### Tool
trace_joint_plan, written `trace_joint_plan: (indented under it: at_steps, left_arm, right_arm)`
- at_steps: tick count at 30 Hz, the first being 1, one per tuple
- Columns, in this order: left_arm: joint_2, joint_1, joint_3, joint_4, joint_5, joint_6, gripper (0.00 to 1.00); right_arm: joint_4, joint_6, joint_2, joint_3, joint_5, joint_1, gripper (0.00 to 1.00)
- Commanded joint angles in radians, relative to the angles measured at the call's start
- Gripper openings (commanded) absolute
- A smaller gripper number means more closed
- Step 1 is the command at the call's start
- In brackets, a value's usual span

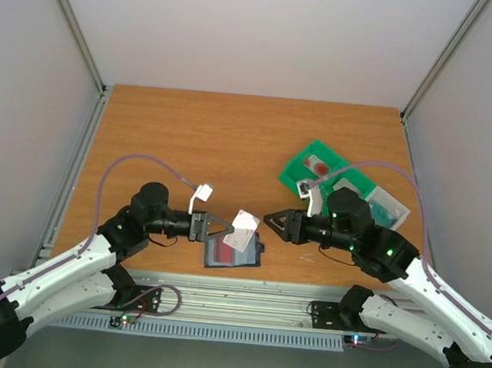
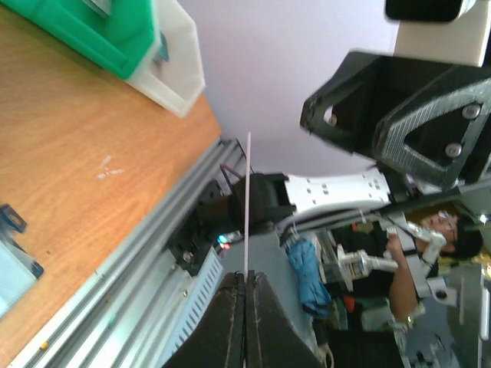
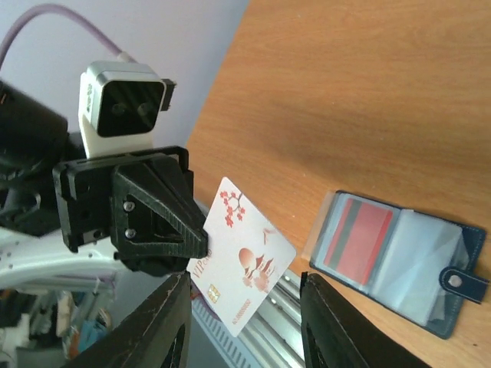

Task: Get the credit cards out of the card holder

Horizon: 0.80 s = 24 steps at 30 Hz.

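A white credit card [image 3: 242, 257] is pinched in the closed left claw [image 1: 227, 230] high above the open card holder [image 1: 233, 256], kept clear so it cannot slip back; the right claw [image 1: 274, 221] is held parted, empty, beside it.

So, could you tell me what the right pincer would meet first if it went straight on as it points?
The right pincer would most likely meet the credit card pinched in the left pincer, though depth is unclear.
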Motion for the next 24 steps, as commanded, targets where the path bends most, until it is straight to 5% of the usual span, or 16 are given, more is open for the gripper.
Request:
trace_joint_plan:
  at_steps: [1,10,24]
  left_arm:
    - [0.001,-0.002,0.088,-0.164,0.16,0.172,0.0]
    - [0.021,-0.002,0.145,-0.327,0.274,0.333,0.0]
    - [0.022,-0.003,0.13,-0.279,0.33,0.327,0.0]
  right_arm:
    - [-0.275,-0.213,0.014,0.127,-0.039,0.002,0.4]
    - [-0.327,-0.329,0.141,0.25,-0.314,0.003,0.41]
    - [-0.286,-0.348,0.291,0.239,-0.429,0.003,0.4]
